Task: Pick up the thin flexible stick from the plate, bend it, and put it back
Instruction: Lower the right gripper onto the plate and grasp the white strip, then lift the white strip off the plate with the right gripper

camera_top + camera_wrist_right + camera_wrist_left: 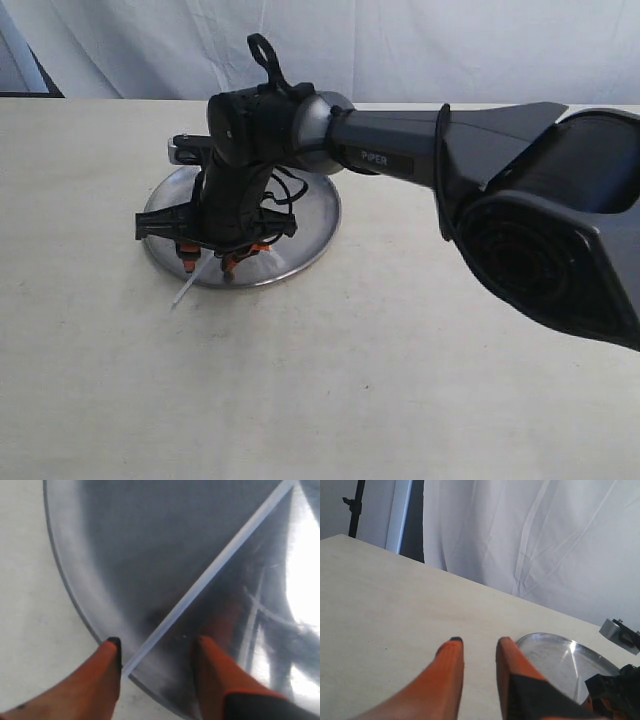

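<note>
Right gripper (pixel 157 645) spread wide at the plate (pixel 100 555) rim, thin flexible stick (pixel 220 565) lying across the plate between its fingers, one end jutting past the rim, left gripper (pixel 477 642) also parted, above the table (pixel 395 590) beside the plate

The table (pixel 300 390) lies bare in front of and to the left of the plate (pixel 315 215), so an approach from those sides is open. The right arm (pixel 420 155) stretches in from the right across the plate and blocks the way from above and from that side. Its right gripper (pixel 209 265) stands over the near left rim with fingers apart, and the thin flexible stick (pixel 215 569) fills the gap between them, one end jutting past the rim over the table. The left gripper (pixel 479 641), fingers spread, hangs over bare table with the plate just beside it.
</note>
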You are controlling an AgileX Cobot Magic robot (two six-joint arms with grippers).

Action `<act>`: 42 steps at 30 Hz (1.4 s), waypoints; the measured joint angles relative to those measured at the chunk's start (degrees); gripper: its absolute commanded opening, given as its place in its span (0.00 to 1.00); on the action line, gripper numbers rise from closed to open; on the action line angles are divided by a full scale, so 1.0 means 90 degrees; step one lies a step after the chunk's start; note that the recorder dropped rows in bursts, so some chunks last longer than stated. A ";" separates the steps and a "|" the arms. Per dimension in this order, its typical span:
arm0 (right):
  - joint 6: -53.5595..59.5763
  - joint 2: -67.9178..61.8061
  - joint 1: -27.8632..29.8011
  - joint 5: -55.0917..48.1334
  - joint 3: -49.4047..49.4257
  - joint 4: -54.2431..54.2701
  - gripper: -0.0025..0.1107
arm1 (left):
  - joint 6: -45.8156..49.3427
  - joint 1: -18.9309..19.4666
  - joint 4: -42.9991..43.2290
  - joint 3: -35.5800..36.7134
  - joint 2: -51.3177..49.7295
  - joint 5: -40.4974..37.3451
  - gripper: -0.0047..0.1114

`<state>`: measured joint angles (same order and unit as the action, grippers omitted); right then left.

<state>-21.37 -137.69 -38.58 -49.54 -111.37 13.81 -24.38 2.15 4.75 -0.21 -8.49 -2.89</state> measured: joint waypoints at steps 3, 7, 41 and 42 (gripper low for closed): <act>-0.0098 -0.0082 0.0000 0.0085 0.0000 0.0044 0.41 | 0.0000 0.0000 0.0000 0.0000 0.0000 0.0000 0.25; -0.0203 -0.0127 0.0000 0.0243 0.0000 0.0086 0.39 | 0.0000 0.0000 0.0000 0.0000 0.0000 0.0000 0.25; -0.0176 0.1314 0.0000 -0.0834 -0.0041 -0.3007 0.01 | 0.0000 0.0000 0.0000 0.0000 0.0038 0.0000 0.25; -0.0125 0.1426 0.0000 -0.0892 -0.0041 -0.3090 0.01 | 0.0000 0.0000 0.0000 0.0000 0.0038 0.0000 0.25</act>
<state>-22.49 -124.85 -38.58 -57.57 -111.74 -14.00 -24.38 2.15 4.75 -0.21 -8.15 -2.89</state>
